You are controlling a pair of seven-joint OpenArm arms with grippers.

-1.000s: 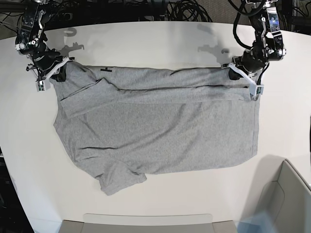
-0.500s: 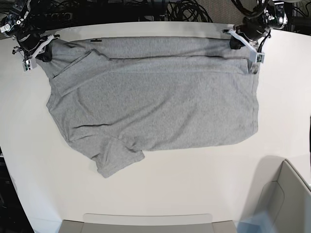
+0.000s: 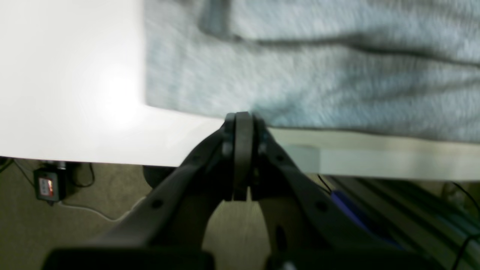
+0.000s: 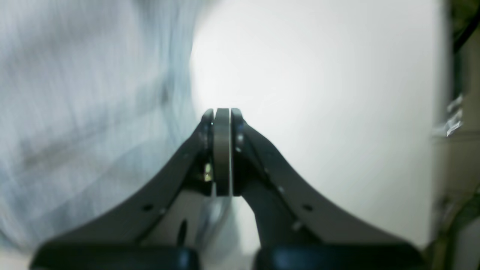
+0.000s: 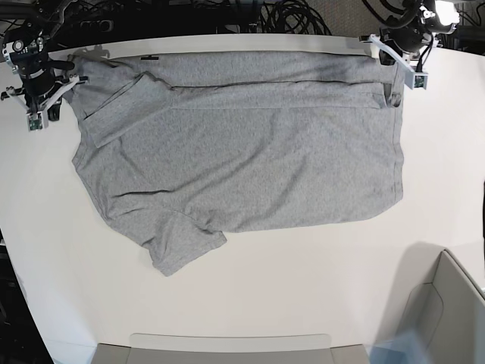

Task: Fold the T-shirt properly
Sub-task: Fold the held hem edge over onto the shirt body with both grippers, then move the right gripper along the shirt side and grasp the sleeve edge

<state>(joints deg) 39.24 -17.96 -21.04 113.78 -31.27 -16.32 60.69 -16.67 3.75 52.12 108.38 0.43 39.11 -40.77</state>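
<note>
The heather-grey T-shirt [image 5: 242,152] lies spread flat on the white table [image 5: 303,288], plain side up, its long edge along the far table edge. One sleeve [image 5: 182,246] points toward the near side. My left gripper [image 5: 383,44] is shut at the far right corner. In the left wrist view its tips [image 3: 243,115] meet the hem of the T-shirt [image 3: 318,86]; whether cloth is pinched does not show. My right gripper [image 5: 47,97] is shut beside the far left shoulder. In the right wrist view it [image 4: 222,111] hangs over bare table, with the T-shirt [image 4: 82,112] apart to its left.
A grey bin [image 5: 455,303] stands at the near right corner and a flat grey tray [image 5: 227,345] at the near edge. Black cables [image 5: 288,15] hang beyond the far edge. Past that edge the floor drops away, with a small box [image 3: 47,185] on it.
Both arms pulled the shirt's far edge toward the far table edge, sliding the whole shirt with it. The right gripper has since come away from the shoulder.
</note>
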